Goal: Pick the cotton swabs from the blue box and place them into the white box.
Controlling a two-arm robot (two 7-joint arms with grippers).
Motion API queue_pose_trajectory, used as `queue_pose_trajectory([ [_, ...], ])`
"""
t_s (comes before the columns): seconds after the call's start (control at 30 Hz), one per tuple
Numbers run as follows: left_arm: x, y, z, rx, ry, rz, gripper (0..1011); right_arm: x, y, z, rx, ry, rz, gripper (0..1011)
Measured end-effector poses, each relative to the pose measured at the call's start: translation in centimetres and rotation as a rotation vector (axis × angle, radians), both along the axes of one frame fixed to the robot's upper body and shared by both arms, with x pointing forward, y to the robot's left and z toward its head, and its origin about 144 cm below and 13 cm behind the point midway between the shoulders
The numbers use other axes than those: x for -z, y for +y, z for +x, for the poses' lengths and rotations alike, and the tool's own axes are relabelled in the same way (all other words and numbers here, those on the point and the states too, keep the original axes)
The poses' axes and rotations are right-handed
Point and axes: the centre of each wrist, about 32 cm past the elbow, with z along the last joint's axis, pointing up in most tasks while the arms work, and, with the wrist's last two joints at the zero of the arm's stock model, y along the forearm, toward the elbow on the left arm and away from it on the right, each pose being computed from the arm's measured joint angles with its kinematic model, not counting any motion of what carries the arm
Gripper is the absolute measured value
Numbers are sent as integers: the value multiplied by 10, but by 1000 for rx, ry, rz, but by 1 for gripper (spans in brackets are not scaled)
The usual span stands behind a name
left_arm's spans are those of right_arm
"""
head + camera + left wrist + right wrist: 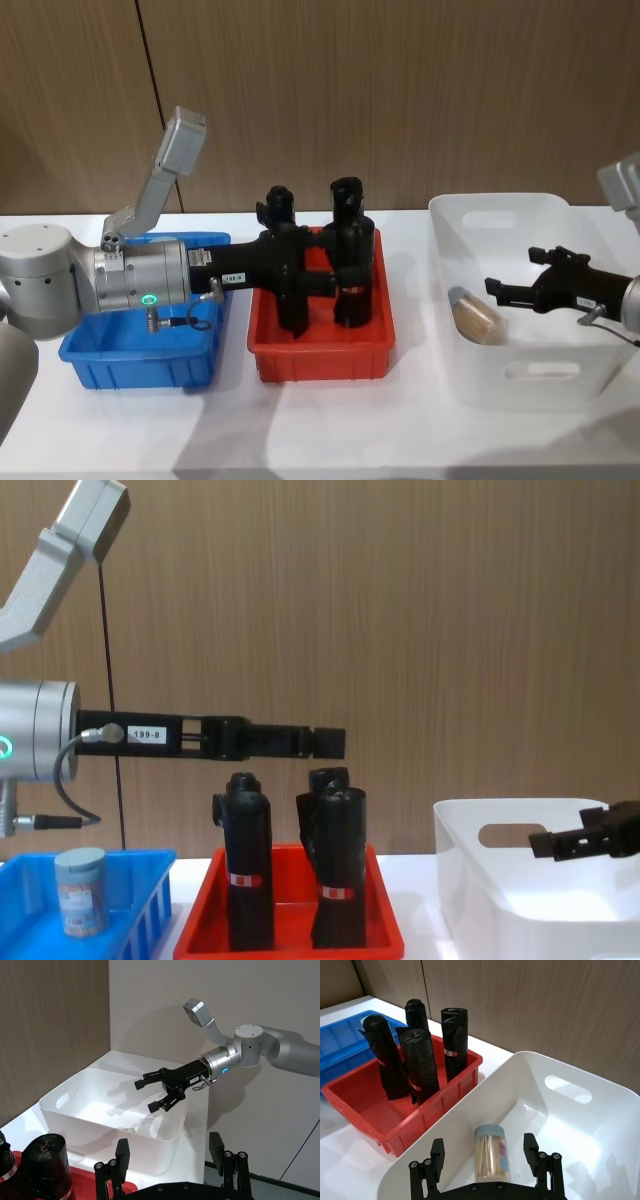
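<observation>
Right gripper (483, 1144): we log fingers spread wide and gripping nothing, poised over the white box (600, 1110). One swab tub (490, 1156) lies on its side on the box floor, below the gap between those fingers, untouched. Left gripper (169, 1146): fingers likewise apart and empty, level above the rolls (248, 870) in the tray (200, 935). We note a second tub (80, 892) upright in the blue box (140, 900), well behind the left fingers, under that wrist.
</observation>
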Motion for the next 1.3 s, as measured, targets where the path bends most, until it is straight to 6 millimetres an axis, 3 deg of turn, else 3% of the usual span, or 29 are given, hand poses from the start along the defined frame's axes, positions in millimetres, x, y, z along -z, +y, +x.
queue_pose_trajectory([
  [1.03, 0, 0, 0, 0, 0, 0, 1004, -3, 2, -3, -17, -9, 2, 1002],
  [1.3, 3, -4, -4, -35, -16, 20, 1004, 2, 9, -11, 0, -42, 8, 1002],
])
